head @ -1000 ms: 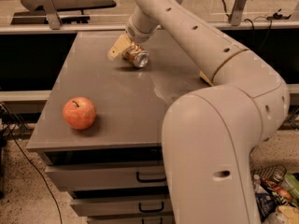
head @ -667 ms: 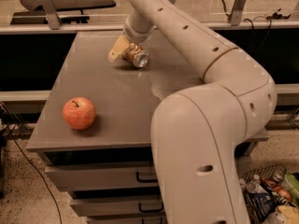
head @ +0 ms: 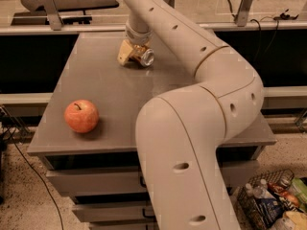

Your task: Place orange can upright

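Robot arm bulks large in foreground, bends up and back over desk. Drawers under desk front edge. Red-orange apple upright near front left corner, well apart from everything else. Far side of desk, toward back edge: pincer down at surface, closing on orange can. Can tilted on its side, silver end facing right front, not upright.
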Robot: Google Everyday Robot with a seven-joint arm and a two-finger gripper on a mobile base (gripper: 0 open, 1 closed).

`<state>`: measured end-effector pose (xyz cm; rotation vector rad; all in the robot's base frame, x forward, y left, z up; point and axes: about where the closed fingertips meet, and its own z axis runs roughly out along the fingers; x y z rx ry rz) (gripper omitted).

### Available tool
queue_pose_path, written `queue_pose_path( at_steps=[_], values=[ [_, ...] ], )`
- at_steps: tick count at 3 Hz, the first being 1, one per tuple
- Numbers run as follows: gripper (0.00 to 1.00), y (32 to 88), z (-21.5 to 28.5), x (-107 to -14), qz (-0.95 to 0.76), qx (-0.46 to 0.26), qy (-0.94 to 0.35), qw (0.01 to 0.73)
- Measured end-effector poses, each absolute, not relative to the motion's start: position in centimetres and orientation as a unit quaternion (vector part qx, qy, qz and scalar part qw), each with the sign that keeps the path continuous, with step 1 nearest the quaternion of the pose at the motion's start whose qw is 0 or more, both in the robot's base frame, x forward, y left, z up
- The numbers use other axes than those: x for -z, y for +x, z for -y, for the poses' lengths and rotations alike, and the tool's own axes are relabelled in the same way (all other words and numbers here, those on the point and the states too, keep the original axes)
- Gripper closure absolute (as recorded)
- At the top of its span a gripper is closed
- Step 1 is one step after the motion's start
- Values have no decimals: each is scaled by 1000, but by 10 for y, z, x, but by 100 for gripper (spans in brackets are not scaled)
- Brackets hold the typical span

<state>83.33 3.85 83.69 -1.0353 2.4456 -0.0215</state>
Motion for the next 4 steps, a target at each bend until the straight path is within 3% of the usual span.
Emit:
queue_pose_path(
  at_steps=[2,3,4],
  values=[
    [94,833,-38,-841,-894,8,-378,240],
    [100,822,-32,-877,-871,-15,-401,283],
    [100,779,-12,-949,-817,-65,-434,374]
  ],
)
